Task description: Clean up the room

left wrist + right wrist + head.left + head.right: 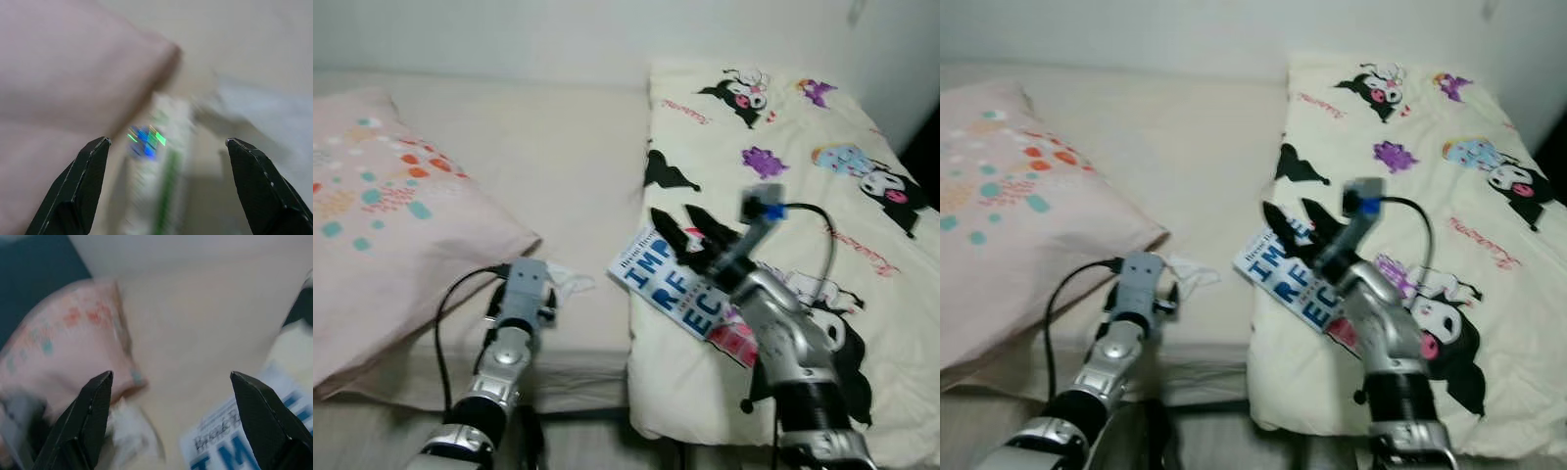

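- A bedroom in a home.
- A bed (pixel 568 157) with a cream sheet against a pale wall.
- A pink patterned pillow (pixel 382 215).
- A cartoon-print duvet (pixel 803 176).

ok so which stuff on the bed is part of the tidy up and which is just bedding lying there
Part of the job:
- book with blue lettering, on the quilt's edge, under the open right gripper
- crumpled white tissue, beside the left gripper, which is open
- blurred white and green packet ahead of the left gripper

Just lying there:
- pink pillow
- cartoon-print quilt
- cream mattress
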You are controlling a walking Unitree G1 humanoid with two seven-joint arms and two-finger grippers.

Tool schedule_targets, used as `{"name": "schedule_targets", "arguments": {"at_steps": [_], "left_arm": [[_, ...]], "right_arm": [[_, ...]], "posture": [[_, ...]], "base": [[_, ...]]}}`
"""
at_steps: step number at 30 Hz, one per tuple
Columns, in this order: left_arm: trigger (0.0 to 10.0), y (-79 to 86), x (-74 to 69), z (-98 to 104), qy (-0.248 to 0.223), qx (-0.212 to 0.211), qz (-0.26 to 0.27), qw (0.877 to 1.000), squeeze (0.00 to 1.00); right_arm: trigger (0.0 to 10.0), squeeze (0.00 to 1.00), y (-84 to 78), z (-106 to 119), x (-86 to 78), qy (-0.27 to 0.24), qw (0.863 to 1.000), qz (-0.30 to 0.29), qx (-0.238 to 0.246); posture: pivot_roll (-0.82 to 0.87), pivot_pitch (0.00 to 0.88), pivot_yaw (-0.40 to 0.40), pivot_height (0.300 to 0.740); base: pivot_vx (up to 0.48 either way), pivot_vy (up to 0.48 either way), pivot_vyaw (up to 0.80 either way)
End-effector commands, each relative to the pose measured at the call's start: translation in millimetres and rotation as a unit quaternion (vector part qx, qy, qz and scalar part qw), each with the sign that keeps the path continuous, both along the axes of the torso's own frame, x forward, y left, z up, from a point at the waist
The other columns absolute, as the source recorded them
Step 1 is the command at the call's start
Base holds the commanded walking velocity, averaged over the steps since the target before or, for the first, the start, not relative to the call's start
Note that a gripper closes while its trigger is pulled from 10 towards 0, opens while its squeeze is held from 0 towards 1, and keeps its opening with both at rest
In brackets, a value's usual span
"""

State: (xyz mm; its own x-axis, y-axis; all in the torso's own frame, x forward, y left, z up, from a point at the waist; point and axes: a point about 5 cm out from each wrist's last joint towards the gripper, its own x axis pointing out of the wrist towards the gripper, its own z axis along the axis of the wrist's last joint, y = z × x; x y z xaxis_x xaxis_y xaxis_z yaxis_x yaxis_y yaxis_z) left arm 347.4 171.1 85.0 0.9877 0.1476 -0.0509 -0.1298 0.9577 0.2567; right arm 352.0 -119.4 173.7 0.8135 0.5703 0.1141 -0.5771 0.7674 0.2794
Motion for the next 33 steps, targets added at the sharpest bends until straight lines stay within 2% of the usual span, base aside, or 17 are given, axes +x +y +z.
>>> {"name": "schedule_targets", "arguments": {"at_steps": [1,4,6,9,14,15,16,17,23,28,30,31,33], "left_arm": [[10.0,11.4,-2.4,-3,0.010,0.005,0.017,1.000,0.00],[10.0,11.8,-2.3,-2,0.011,0.009,0.004,1.000,0.00],[10.0,9.3,-2.9,-4,0.018,0.026,-0.016,0.999,0.00],[10.0,11.8,-4.0,-5,0.022,0.032,-0.013,0.999,0.00],[10.0,21.7,-5.0,-8,0.038,0.002,0.011,0.999,0.00],[9.1,22.2,-4.5,-10,0.049,-0.004,0.005,0.999,0.00],[9.1,22.2,-4.5,-10,0.049,-0.004,0.005,0.999,0.00],[0.0,21.8,-4.1,-10,0.051,-0.007,0.003,0.999,0.00],[0.0,21.8,-3.6,-8,0.048,-0.008,0.003,0.999,0.00],[0.0,29.2,-5.3,-3,0.039,0.001,0.012,0.999,0.00],[0.0,43.7,-6.7,3,0.029,0.005,0.031,0.999,0.00],[0.0,43.7,-6.7,3,0.029,0.005,0.031,0.999,0.00],[0.0,63.8,-5.1,24,-0.007,0.011,0.058,0.998,0.00]], "right_arm": [[10.0,0.00,5.2,-13,1.8,0.022,1.000,0.008,-0.018],[10.0,0.00,11.9,-18,3.6,0.037,0.998,0.030,-0.031],[10.0,0.00,22.4,-23,6.1,0.045,0.995,0.069,-0.059],[10.0,0.00,27.4,-21,7.1,0.044,0.993,0.090,-0.066],[10.0,0.00,30.1,-10,12.5,0.031,0.993,0.098,-0.054],[10.0,0.00,31.0,-5,16.3,0.025,0.994,0.099,-0.051],[10.0,0.00,31.0,-5,16.3,0.025,0.994,0.099,-0.051],[10.0,0.00,31.3,-3,18.2,0.022,0.994,0.098,-0.050],[10.0,0.00,32.7,-4,20.3,0.021,0.993,0.104,-0.054],[10.0,0.00,37.2,-10,20.2,0.025,0.990,0.121,-0.068],[10.0,0.00,42.8,-12,20.9,0.024,0.988,0.129,-0.084],[10.0,0.00,42.8,-12,20.9,0.024,0.988,0.129,-0.084],[10.0,0.00,50.0,-12,22.7,0.022,0.987,0.137,-0.083]], "posture": [[0.03,0.278,-0.022,0.514],[0.03,0.294,-0.020,0.514],[0.04,0.341,-0.028,0.514],[0.04,0.364,-0.034,0.514],[0.03,0.398,-0.039,0.514],[0.02,0.413,-0.040,0.514],[0.02,0.413,-0.040,0.514],[0.02,0.429,-0.040,0.514],[0.03,0.459,-0.047,0.514],[0.04,0.472,-0.052,0.514],[0.05,0.490,-0.057,0.514],[0.05,0.490,-0.057,0.514],[0.08,0.509,-0.070,0.514]], "base": [[0.000,0.000,0.00],[0.000,0.000,0.00],[0.000,0.000,0.00],[0.000,0.000,0.00],[0.000,0.000,0.00],[0.000,0.000,0.00],[0.000,0.000,0.00],[0.000,0.000,0.00],[0.000,0.000,0.00],[0.000,0.000,0.00],[0.000,0.000,0.00],[0.000,0.000,0.00],[0.000,0.000,0.00]]}}
